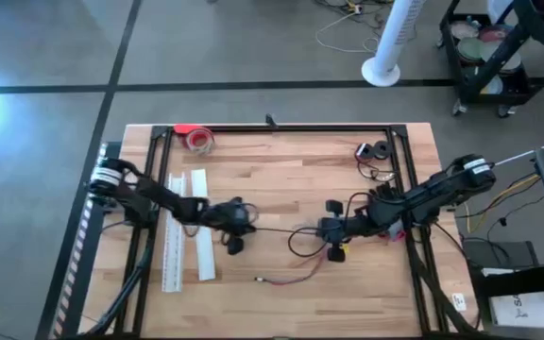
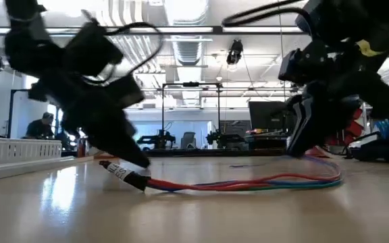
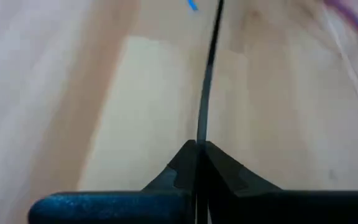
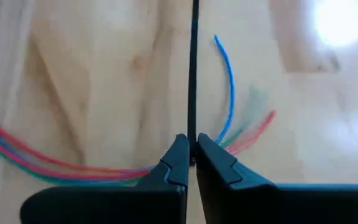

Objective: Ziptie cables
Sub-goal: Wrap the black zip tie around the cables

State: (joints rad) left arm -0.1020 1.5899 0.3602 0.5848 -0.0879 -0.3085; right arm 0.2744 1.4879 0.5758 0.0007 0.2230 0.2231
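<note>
A thin black ziptie [image 1: 286, 229] runs level between my two grippers near the table's middle. My left gripper [image 1: 249, 227] is shut on its left end and my right gripper [image 1: 321, 230] on its right end. The cables [image 1: 296, 274], thin red, blue and green wires, lie curved on the wood near the right gripper. Their labelled connector end [image 2: 123, 173] rests on the table toward the near edge. In the right wrist view the cables [image 4: 55, 165] pass under the fingertips and fan out beyond them. My left gripper pinches the ziptie's end [image 3: 201, 134] between its two fingertips, coming slanted down from the table's left, fingers along the strip. The strip runs straight away from the fingers, above the wood. My right gripper pinches the ziptie's other end [image 4: 192, 127] between its fingertips, coming steeply slanted down from the table's right, fingers along the strip. The strip runs straight out, with the coloured wires lying beneath it.
Two long white flat strips [image 1: 187, 236] lie at the left. A red tape roll [image 1: 196, 138] sits at the far left edge, and small black parts [image 1: 376, 151] at the far right. Black frame rails [image 1: 281, 128] border the tabletop.
</note>
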